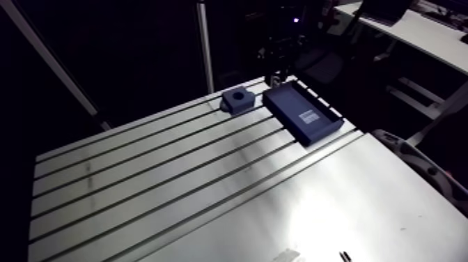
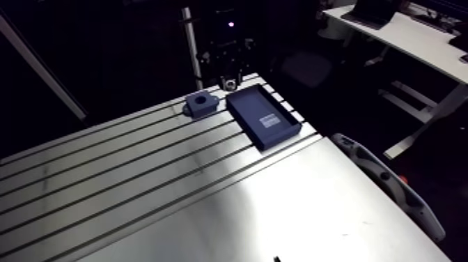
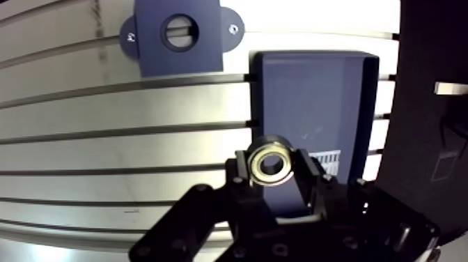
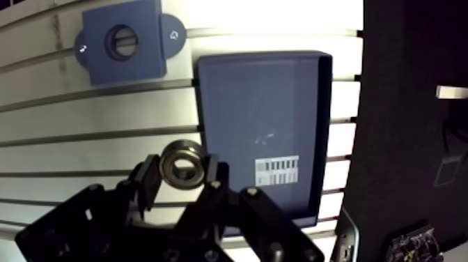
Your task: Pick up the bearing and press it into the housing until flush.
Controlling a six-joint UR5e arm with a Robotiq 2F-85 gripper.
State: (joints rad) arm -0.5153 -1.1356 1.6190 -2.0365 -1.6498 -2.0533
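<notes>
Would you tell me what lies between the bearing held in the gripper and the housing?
In the wrist view, only bare slotted table lies between the bearing and the housing; the blue tray sits beside that stretch.

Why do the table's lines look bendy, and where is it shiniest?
Wrist view: the wide lens curves the slotted aluminium table's grooves, and glare whitens it beyond the dark-blue rectangular tray; the silver ring bearing in the black gripper glints. Arm view: grooves look straight, sheen on the near table.
</notes>
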